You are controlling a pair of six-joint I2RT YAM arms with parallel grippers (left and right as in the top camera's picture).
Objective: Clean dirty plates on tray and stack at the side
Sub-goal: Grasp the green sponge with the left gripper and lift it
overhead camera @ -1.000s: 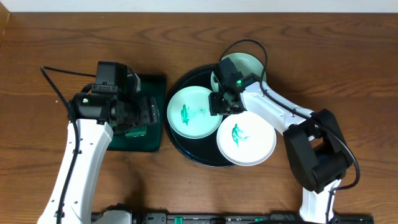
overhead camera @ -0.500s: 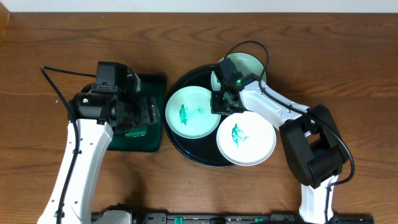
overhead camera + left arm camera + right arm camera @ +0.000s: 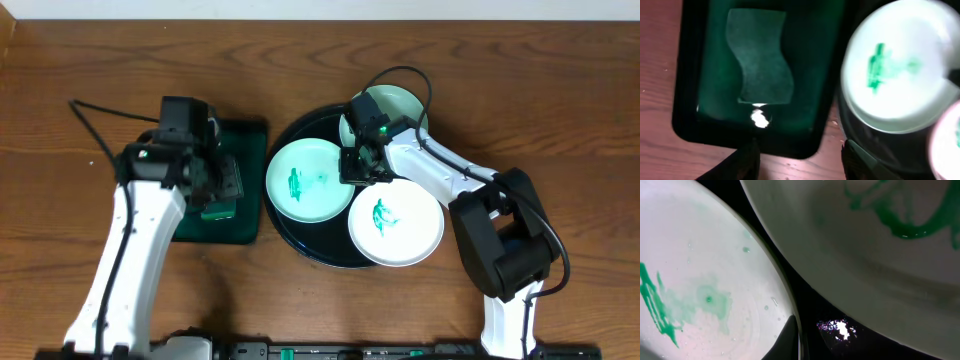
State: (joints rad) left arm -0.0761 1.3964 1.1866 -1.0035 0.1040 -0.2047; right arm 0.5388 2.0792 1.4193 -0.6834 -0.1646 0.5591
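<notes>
Left arm has swung in a touch since half a second ago, and its gripper (image 3: 214, 186) hangs over the green tray (image 3: 252, 135); the right arm hasn't budged. The left jaws are about half open and hold nothing. The left wrist view shows the sponge (image 3: 760, 60) lying flat dead ahead of them; overhead, the arm hides it. Right of those jaws sits the black tray (image 3: 305, 130). The left plate (image 3: 305, 182) and front plate (image 3: 398, 225) are smeared green, and the back plate (image 3: 398, 105) is behind. The right gripper (image 3: 358, 166) sits low at the left plate's right rim. The right wrist view shows one dark fingertip (image 3: 788, 339) on each side of that rim, with the front plate just beside it. Those jaws are closed.
</notes>
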